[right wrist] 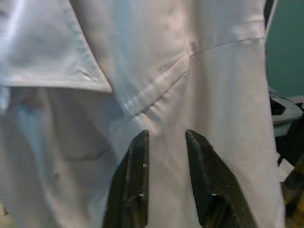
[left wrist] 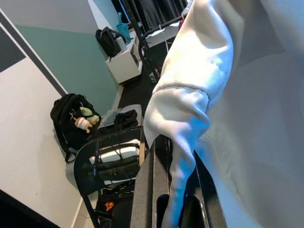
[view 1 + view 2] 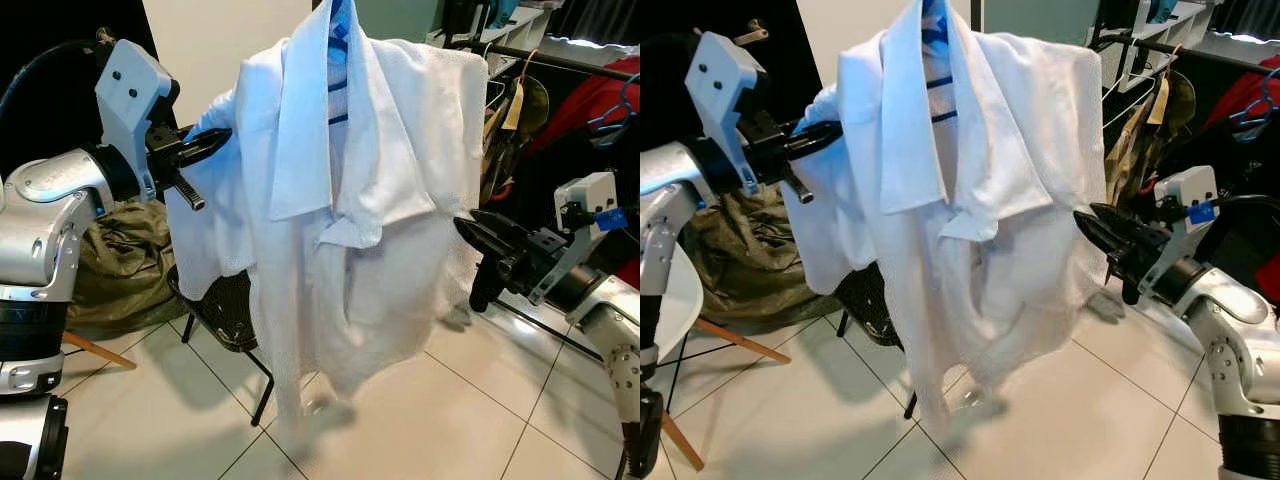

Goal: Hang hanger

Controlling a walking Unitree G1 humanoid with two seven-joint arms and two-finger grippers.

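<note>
1. White shirt (image 3: 350,200) hangs on a blue hanger (image 3: 340,40), held high in front of the robot; hem is clear of the tiled floor (image 3: 480,420), probably so it doesn't drag.
2. Left hand (image 3: 205,145) is up at the shirt's shoulder, fingers pinched on a fold of shoulder or sleeve cloth. Left wrist view shows white fabric squeezed between the two black fingers (image 2: 152,185). It looks like the hanger carries the garment; how the hanger itself is supported can't be told, as its top is cut off.
3. Right hand (image 3: 480,232) is low at the shirt's other edge, tips touching or just beside the cloth. Right wrist view shows its fingers (image 1: 137,180) apart, shirt front just ahead, nothing between them. Likely steadying or about to take the side.
4. Clothes rail (image 3: 560,60) sits behind on the robot's right, with other garments (image 3: 600,110) on it. Judgement: hanger isn't on the rail yet; it needs carrying over and hooking on.
5. Black chair (image 3: 225,310) stands right behind the shirt, a snag risk for the hanging hem.
</note>
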